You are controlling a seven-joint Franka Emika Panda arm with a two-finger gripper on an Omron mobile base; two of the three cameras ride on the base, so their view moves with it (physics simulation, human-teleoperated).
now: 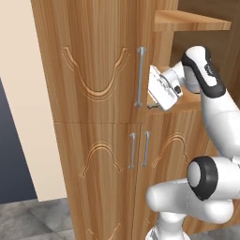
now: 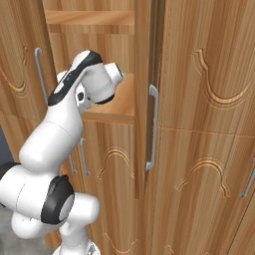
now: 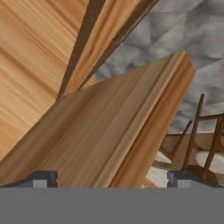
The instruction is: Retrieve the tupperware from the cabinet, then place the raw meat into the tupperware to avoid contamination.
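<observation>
The cabinet [image 1: 93, 93] stands tall in warm-brown wood, with carved arch ornaments on its doors and silver bar handles. Its upper right door [image 2: 147, 94] is swung open, seen edge-on in the right base view with its handle [image 2: 152, 127] on the outer face. Behind that door the cabinet's inner shelf [image 2: 122, 102] and a higher shelf [image 1: 192, 19] show as bare pale wood boards.

The end effector [image 1: 152, 91] sits at the front edge of the inner shelf, just right of the upper left door's handle [image 1: 139, 77], and points leftward toward that door's edge. In the hand view the two dark fingertips [image 3: 41, 178] stand far apart at the bottom corners, so the jaws are spread wide, and nothing lies between them; a wooden door panel [image 3: 113, 131] slants across in front of them. Beyond that panel a grey tiled floor [image 3: 192, 30] and part of a wooden chair [image 3: 197, 140] can be seen.

The lower doors of the cabinet are closed, their paired handles [image 1: 139, 150] side by side below the end effector. I cannot make out the tupperware anywhere on the shelves
</observation>
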